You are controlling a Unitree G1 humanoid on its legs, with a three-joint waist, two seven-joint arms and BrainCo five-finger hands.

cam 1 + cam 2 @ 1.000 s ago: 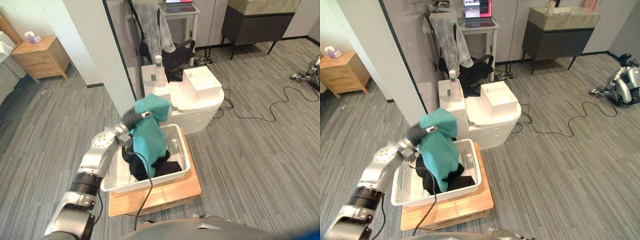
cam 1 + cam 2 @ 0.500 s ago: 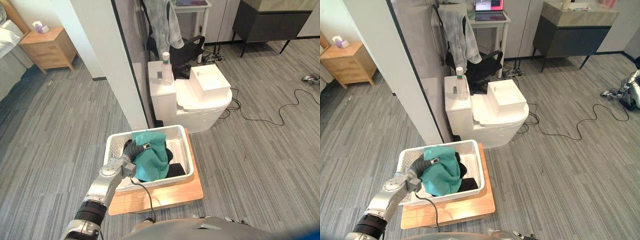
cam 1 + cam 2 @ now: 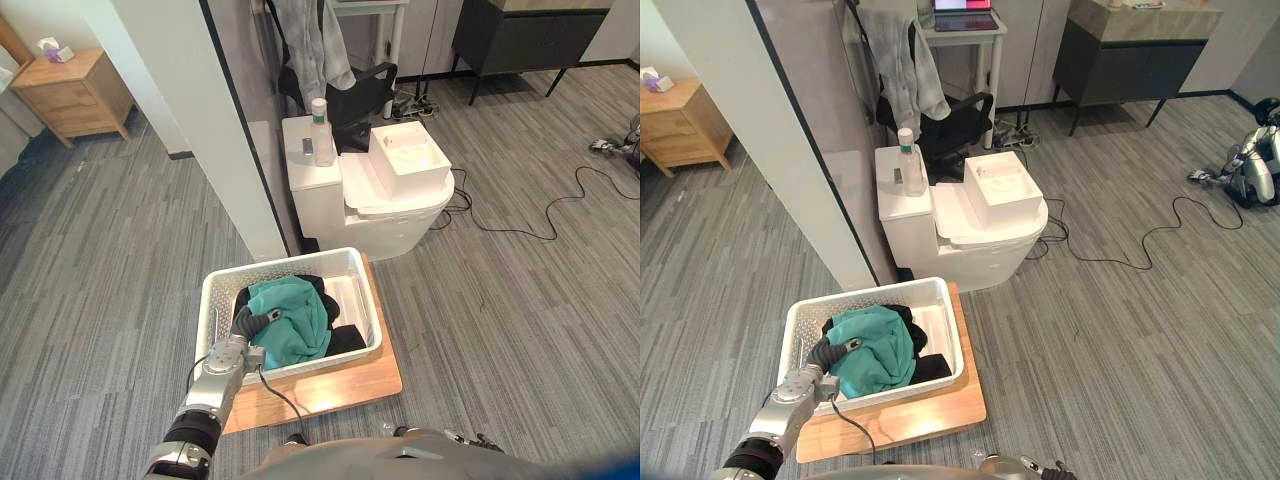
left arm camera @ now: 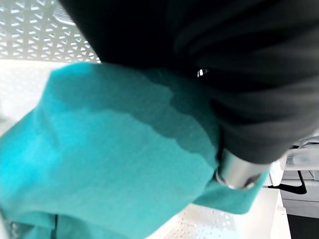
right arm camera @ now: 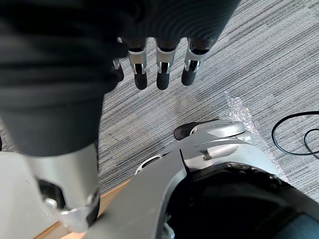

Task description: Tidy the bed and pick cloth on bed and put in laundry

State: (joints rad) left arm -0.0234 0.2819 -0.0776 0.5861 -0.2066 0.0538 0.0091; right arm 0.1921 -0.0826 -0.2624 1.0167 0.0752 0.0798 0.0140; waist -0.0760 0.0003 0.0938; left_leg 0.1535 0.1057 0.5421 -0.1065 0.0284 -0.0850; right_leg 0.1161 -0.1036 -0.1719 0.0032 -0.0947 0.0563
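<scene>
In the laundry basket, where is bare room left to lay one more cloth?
A bare strip of laundry basket floor lies along the right wall, beside the black clothes. The middle and left are crowded: the teal cloth is piled there with the left hand against it.

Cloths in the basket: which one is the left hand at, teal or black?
The teal cloth, the bright one heaped on top of the black cloth in the white basket; the left hand is at its left edge.

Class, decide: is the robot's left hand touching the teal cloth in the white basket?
Touching. The left wrist view shows the teal cloth pressed against the left hand and folded round it, with no gap, inside the white basket.
</scene>
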